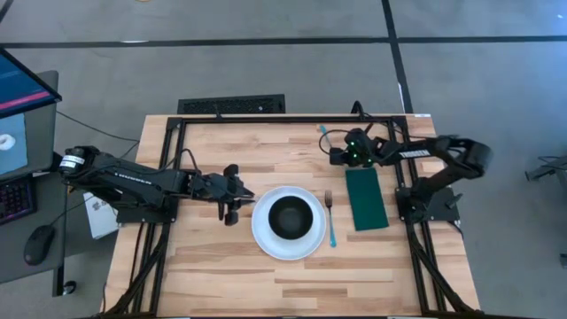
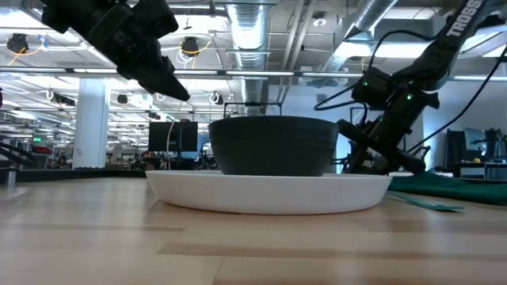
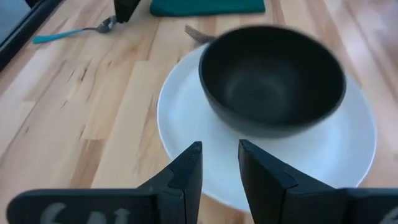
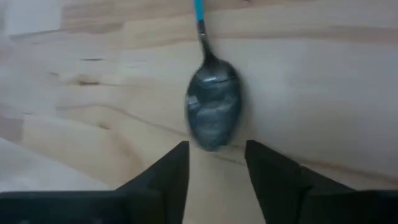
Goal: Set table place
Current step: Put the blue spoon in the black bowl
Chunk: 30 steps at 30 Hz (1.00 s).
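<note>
The light wooden-plank desk [image 1: 204, 275] with its black metal frame carries a round white plate [image 1: 262, 237] near its centre, and a small black bowl [image 1: 289, 217] sits inside that plate. At 3 o'clock of the plate, just beside its rim, lies a fork [image 1: 329, 213] with a blue handle, tines pointing toward 12 o'clock. Farther toward 3 o'clock, a dark green rectangular napkin [image 1: 366, 199] lies flat, its long side running from 12 to 6 o'clock.

The left hand [image 1: 236, 194] hovers at about 9 o'clock of the plate, just beside its rim, raised clear of the desk as the low view shows. Its two dark fingers [image 3: 186, 174] stand parted with a narrow gap, grasping nothing, and the plate and bowl fill the space ahead of them.

The right hand [image 1: 338, 152] is at about 1 o'clock of the plate, near the napkin's far end. Its fingers [image 4: 168, 171] are spread apart and empty, and a blue-handled spoon [image 4: 212, 112] lies on the wood just ahead of them, bowl end nearest the fingertips, handle pointing away. In the high view the spoon's handle [image 1: 323, 132] shows at 11 o'clock of this hand.
</note>
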{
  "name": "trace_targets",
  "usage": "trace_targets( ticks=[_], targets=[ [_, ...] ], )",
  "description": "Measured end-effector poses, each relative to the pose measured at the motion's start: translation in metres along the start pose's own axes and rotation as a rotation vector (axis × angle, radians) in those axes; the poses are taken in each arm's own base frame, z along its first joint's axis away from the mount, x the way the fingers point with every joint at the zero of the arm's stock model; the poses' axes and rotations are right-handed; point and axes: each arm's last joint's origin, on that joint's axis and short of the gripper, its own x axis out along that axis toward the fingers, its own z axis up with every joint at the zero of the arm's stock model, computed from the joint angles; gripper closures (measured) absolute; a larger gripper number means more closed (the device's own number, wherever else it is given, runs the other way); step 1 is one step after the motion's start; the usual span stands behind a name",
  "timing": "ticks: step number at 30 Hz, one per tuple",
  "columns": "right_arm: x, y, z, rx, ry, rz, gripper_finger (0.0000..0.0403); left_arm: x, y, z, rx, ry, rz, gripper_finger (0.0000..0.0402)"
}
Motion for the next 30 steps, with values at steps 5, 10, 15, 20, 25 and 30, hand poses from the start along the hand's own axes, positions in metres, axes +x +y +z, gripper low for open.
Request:
trace_targets(
  ticks=[5,10,15,20,25,30],
  targets=[
    [0.005,0.002,0.004,0.009,-0.028,0.033,0.0178,0.000,0.000,-0.002,0.071,0.019,0.001,0.0307],
    [0.005,0.004,0.006,0.012,-0.056,0.045,0.0159,0.000,0.000,-0.002,0.123,0.021,0.001,0.0307],
    [0.005,-0.001,0.011,0.045,-0.090,0.011,0.0162,0.000,0.000,-0.002,0.173,0.021,0.000,0.0307],
    [0.004,-0.003,0.013,0.066,-0.094,0.015,0.0175,0.000,0.000,-0.003,0.215,0.029,0.001,0.0307],
    [0.005,-0.002,0.011,0.059,-0.080,0.012,0.0199,0.000,0.001,-0.003,0.250,0.036,0.006,0.0307],
    [0.005,-0.003,0.011,0.060,-0.081,0.009,0.0224,0.000,0.001,-0.003,0.250,0.036,0.006,0.0307]
  ],
)
